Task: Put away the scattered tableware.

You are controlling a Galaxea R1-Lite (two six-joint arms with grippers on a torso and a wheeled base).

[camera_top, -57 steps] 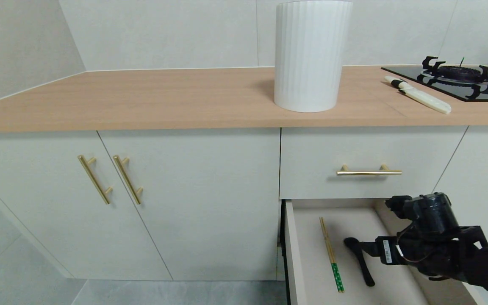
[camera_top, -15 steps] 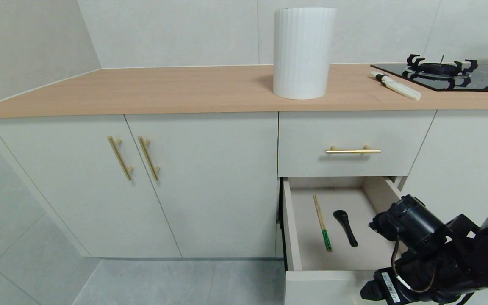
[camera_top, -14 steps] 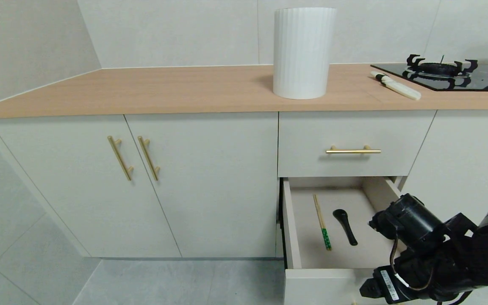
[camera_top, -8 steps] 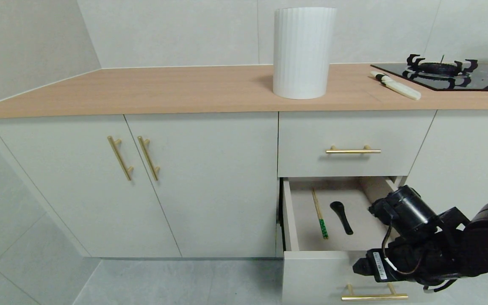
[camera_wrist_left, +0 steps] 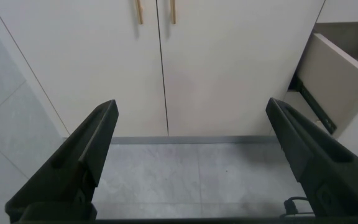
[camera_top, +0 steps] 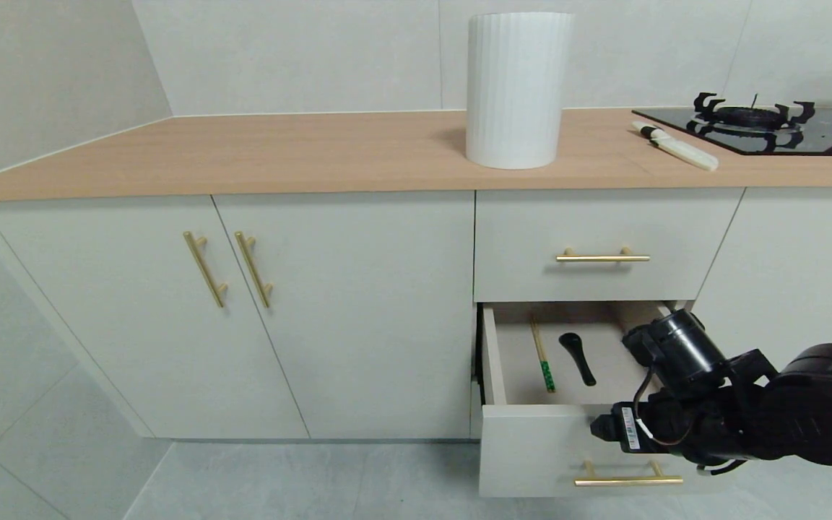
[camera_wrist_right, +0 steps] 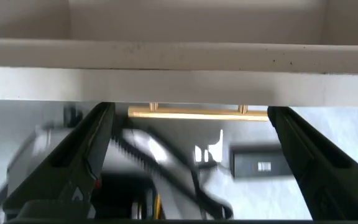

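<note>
Lower drawer (camera_top: 531, 448) partly open, right of cabinet doors (camera_top: 243, 310). Inside: chopsticks (camera_top: 541, 354) at left, black spoon (camera_top: 576, 357) just right, not touching. Right gripper (camera_wrist_right: 190, 111) at drawer front above gold handle (camera_top: 627, 478), fingers spread wide, empty. Left gripper (camera_wrist_left: 190, 106) low near floor, fingers apart, empty. Knife (camera_top: 674, 146) on countertop, far right.

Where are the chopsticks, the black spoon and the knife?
chopsticks (camera_top: 541, 355), head view, middle of the wooden sticks
black spoon (camera_top: 579, 359), head view, middle of its handle
knife (camera_top: 678, 149), head view, on its pale blade
</note>
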